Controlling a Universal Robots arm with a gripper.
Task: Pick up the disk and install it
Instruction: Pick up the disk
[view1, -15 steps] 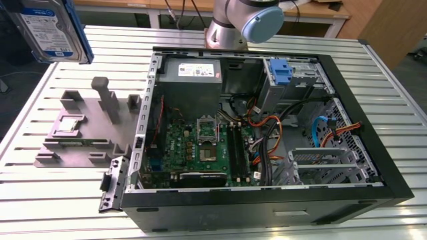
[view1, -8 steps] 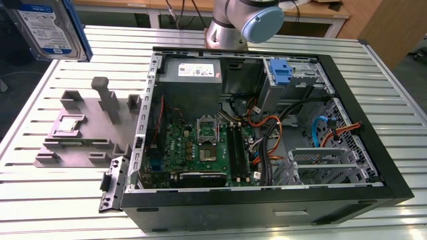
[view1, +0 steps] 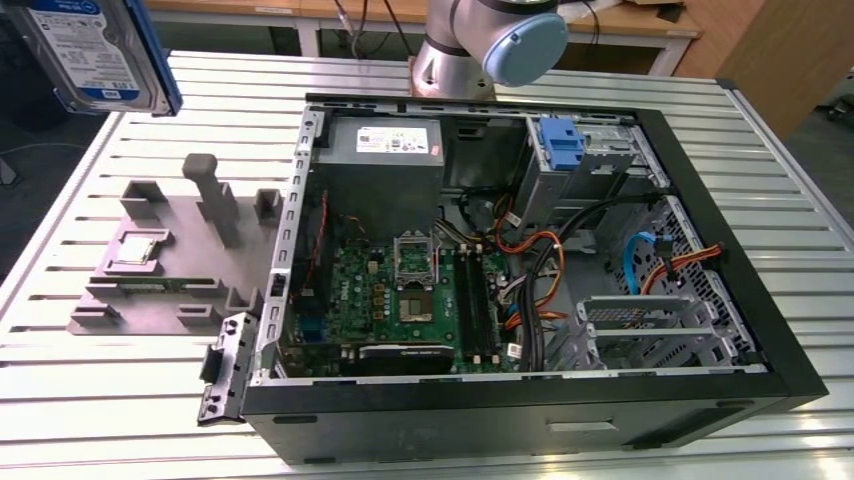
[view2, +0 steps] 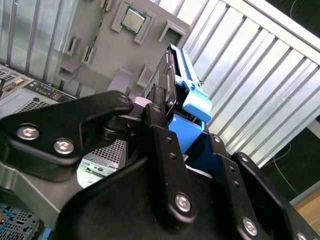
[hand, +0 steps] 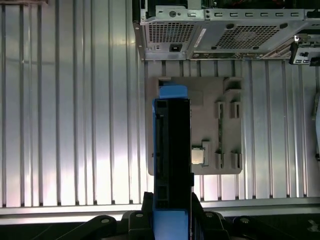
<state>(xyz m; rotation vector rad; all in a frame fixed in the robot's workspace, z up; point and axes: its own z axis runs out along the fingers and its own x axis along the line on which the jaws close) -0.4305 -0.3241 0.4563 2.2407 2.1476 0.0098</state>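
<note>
Hanging high at the exterior view's far left, the disk shows its white-and-blue label inside its blue caddy. In the first wrist view the gripper is clamped on the disk, holding it edge-on above the grey fixture tray. The open computer case sits on the slatted table, just beside the tray on the exterior view's right.

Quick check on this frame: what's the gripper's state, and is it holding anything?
Gripper: jaws shut on the disk, which is held edge-on, clear of the table, over the grey fixture plate.
</note>
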